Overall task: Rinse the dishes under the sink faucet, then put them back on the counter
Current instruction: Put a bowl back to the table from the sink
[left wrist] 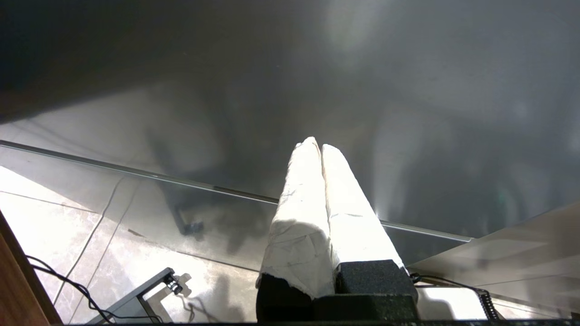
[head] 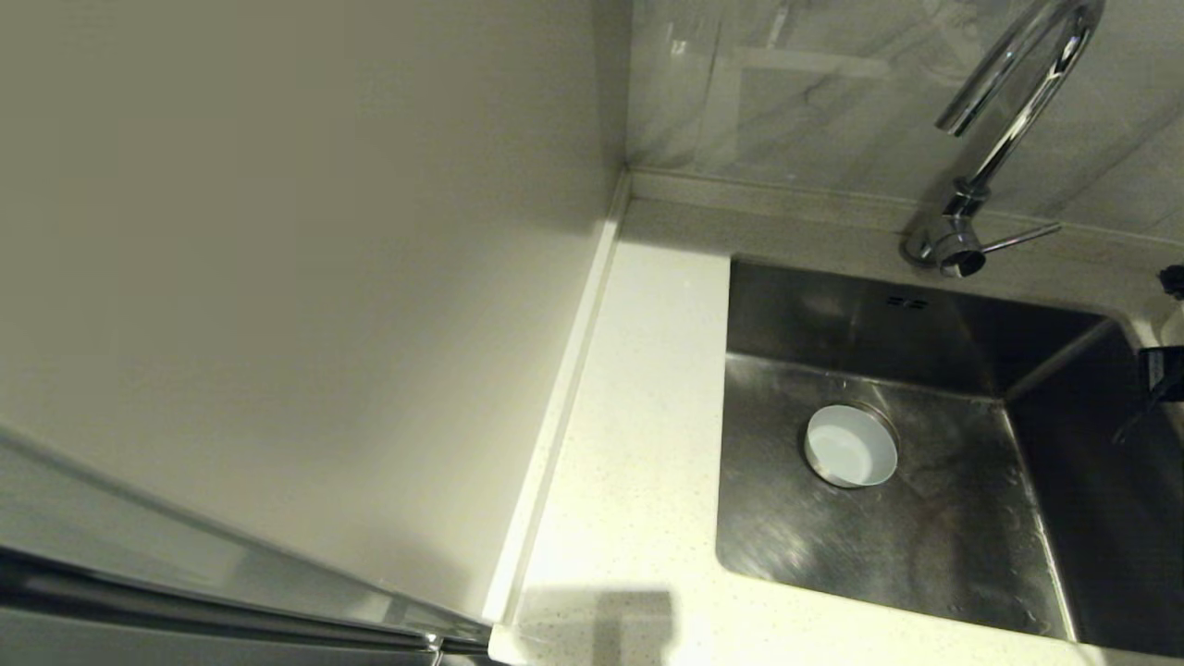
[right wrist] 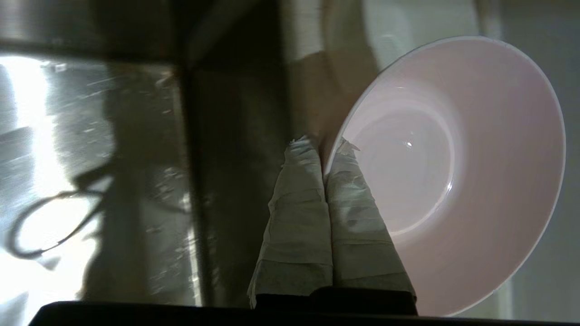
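Observation:
A pale blue bowl (head: 851, 446) sits upright over the drain on the floor of the steel sink (head: 925, 546). The chrome faucet (head: 1008, 120) arches over the sink's back right, and no water shows at its spout. In the right wrist view my right gripper (right wrist: 322, 147) is shut on the rim of the pink bowl (right wrist: 453, 172), one finger inside and one outside, holding it tilted beside the sink wall (right wrist: 68, 136). In the head view only a dark piece of that arm (head: 1164, 370) shows at the right edge. The white bowl is out of view. My left gripper (left wrist: 316, 147) is shut, empty and parked low.
The white speckled counter (head: 638, 444) runs along the sink's left side, with a raised edge strip against the cream wall panel (head: 277, 277). The faucet's thin lever (head: 1022, 239) points right. Two overflow slots (head: 906, 302) mark the sink's back wall.

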